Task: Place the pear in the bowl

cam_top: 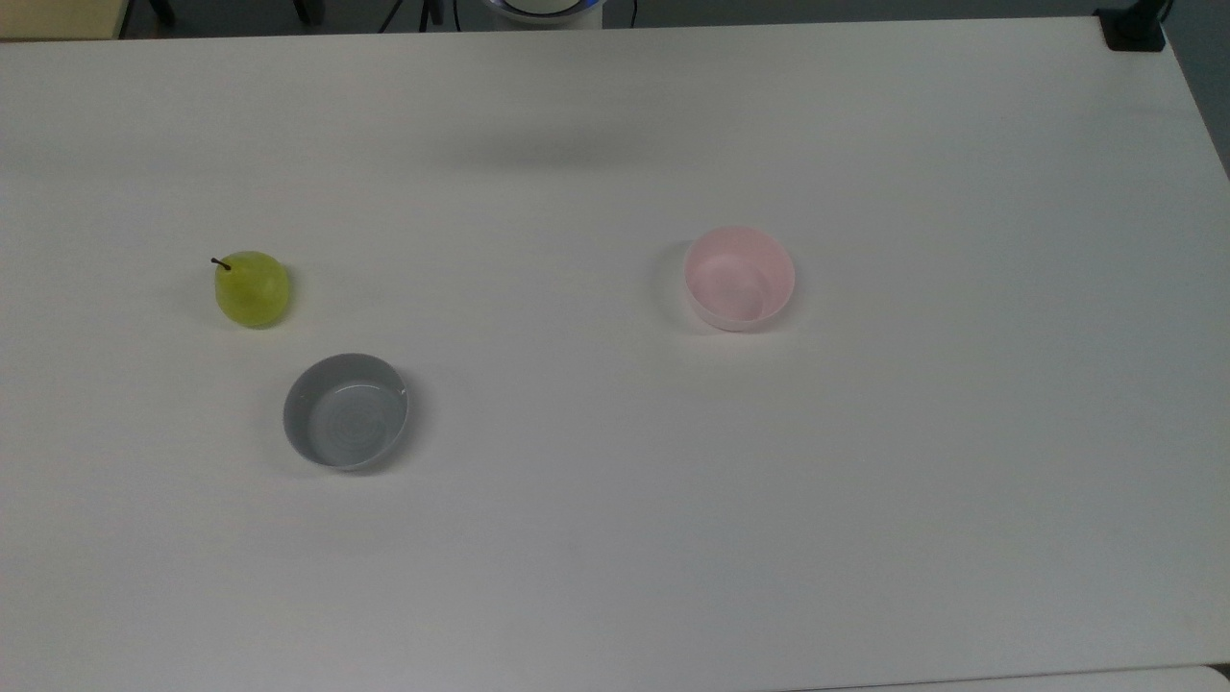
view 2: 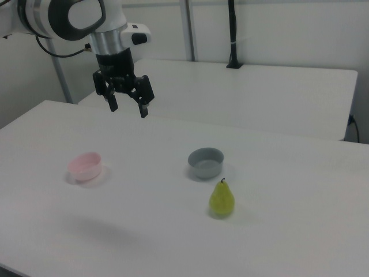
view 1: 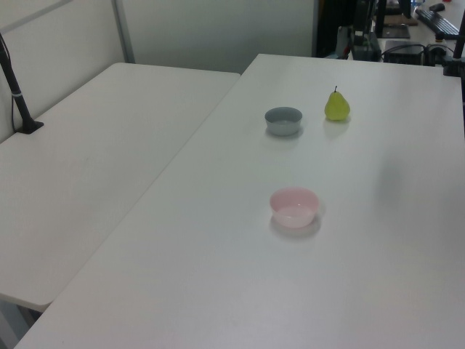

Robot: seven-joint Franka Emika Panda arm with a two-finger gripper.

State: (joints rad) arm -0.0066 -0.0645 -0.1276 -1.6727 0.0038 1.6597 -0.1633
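The yellow-green pear point(cam_top: 252, 288) stands upright on the white table point(cam_top: 615, 538) at the top view's left, stem up; I also see the pear point(view 1: 336, 106) point(view 2: 221, 198) in the side views. The pale pink bowl point(cam_top: 739, 278) point(view 1: 294, 207) point(view 2: 85, 165) sits empty, right of centre in the top view. My gripper point(view 2: 128, 109) hangs high above the table in the right view, open, with nothing between its fingers. It is well above and apart from both the pear and the pink bowl.
A grey bowl point(cam_top: 346, 410) point(view 1: 283, 120) point(view 2: 206, 162) of similar size stands empty close to the pear. A second white table point(view 1: 94, 167) adjoins at the left view's left. A black pole point(view 2: 232, 34) is clamped on the far table.
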